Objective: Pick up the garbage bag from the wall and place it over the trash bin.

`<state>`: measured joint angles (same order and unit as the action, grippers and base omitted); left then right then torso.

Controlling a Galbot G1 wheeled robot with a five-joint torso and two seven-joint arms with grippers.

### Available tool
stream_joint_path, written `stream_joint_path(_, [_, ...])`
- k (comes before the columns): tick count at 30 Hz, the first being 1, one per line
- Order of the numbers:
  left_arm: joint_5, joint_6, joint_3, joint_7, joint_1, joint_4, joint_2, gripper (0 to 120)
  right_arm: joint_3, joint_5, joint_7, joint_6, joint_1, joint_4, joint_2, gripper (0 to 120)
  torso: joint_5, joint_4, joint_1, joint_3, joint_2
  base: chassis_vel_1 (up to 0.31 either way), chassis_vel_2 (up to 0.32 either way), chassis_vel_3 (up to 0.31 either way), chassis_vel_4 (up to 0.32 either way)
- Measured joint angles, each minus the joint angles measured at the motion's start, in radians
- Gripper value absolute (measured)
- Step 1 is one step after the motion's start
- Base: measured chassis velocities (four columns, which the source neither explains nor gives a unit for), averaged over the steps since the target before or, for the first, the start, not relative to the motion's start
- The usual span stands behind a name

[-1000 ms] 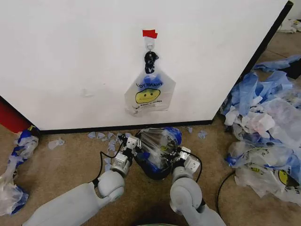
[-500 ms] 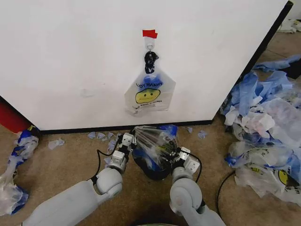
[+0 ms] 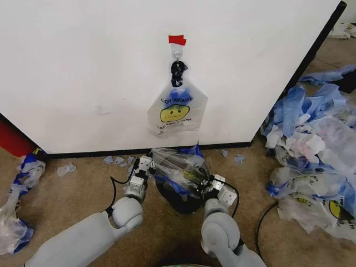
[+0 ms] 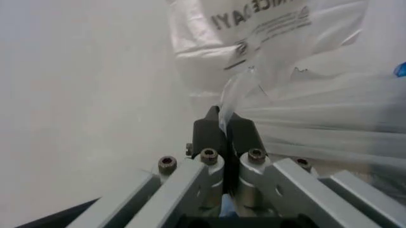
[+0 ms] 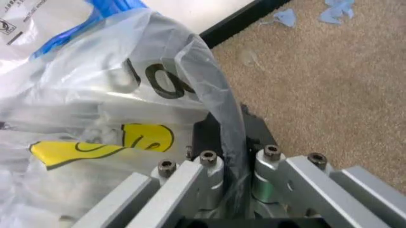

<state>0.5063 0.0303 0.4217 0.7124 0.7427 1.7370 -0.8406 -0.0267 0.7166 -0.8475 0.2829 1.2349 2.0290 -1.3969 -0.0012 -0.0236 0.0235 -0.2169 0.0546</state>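
A translucent garbage bag (image 3: 179,167) with blue handles and a yellow smiley (image 5: 95,145) is stretched between both grippers over the black trash bin (image 3: 179,203), which sits on the carpet just in front of the wall (image 3: 83,67). My left gripper (image 3: 146,163) is shut on the bag's edge (image 4: 241,95) on the wall side. On the bin's right side, my right gripper (image 3: 207,182) is shut on another fold of the film (image 5: 222,104). The bag hides most of the bin. A second smiley bag (image 3: 177,114) hangs from the hook under the red tape (image 3: 177,40).
Heaps of discarded plastic bags (image 3: 317,156) lie on the carpet at the right, and more (image 3: 16,211) at the left. A red object (image 3: 14,140) stands by the wall's left corner. Blue scraps (image 3: 119,160) dot the floor along the black trim (image 3: 100,152).
My left gripper has moved out toward the wall with the bag's edge, drawing the film wider and flatter over the bin. The right gripper has barely shifted.
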Motion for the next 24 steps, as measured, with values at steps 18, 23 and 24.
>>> stream_joint_path(18, [0.025, -0.015, 0.023, -0.031, 0.019, -0.012, -0.003, 0, -0.002, 0.0, 0.006, -0.003, -0.012, 0.009, -0.003, 0, 0.0001, 0.0, 0.0, 0.0, 0.0, 0.0, 0.0, 0.0, 0.0])
stream_joint_path(23, [0.028, 0.01, 0.032, -0.057, 0.019, -0.012, -0.009, 0, -0.004, 0.0, 0.006, -0.004, -0.013, 0.011, 0.0, 0, 0.0001, -0.0001, 0.0, 0.0, 0.0, 0.0, 0.0, 0.0, 0.0])
stream_joint_path(24, [0.029, 0.016, 0.035, -0.063, 0.019, -0.012, -0.011, 0, -0.004, 0.0, 0.007, -0.004, -0.013, 0.013, 0.0, 0, 0.0001, 0.0, 0.0, 0.0, 0.0, 0.0, 0.0, 0.0, 0.0])
